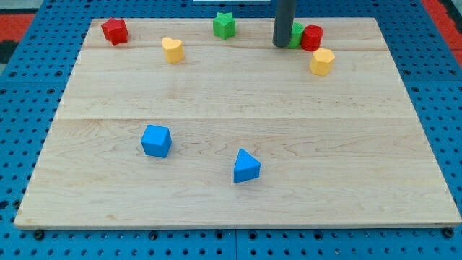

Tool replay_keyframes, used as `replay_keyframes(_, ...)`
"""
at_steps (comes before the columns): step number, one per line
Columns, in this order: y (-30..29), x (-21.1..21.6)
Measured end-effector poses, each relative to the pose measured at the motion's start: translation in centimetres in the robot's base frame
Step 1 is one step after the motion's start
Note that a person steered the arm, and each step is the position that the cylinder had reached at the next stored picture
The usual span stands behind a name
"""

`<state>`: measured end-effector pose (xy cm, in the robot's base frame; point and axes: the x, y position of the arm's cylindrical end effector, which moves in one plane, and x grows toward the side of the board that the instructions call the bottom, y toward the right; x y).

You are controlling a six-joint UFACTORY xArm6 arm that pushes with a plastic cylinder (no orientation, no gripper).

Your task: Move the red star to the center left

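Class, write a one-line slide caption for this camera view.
My tip rests beside a green block at the board's top, far from the red star in the top-left corner.

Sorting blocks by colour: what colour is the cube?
Blue; the cube shows clearly in the camera view.

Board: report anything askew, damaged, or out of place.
Nothing stands out. All blocks sit flat on the wooden board; none damaged. My tip rests at the view's top, against a green block it partly hides, far from the red star.
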<state>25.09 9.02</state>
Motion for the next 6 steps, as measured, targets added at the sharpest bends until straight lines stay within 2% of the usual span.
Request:
replay_keyframes(2,3.2,-1.1)
replay_keyframes(4,3.3,-0.9)
replay_keyframes(6,2.0,7.0)
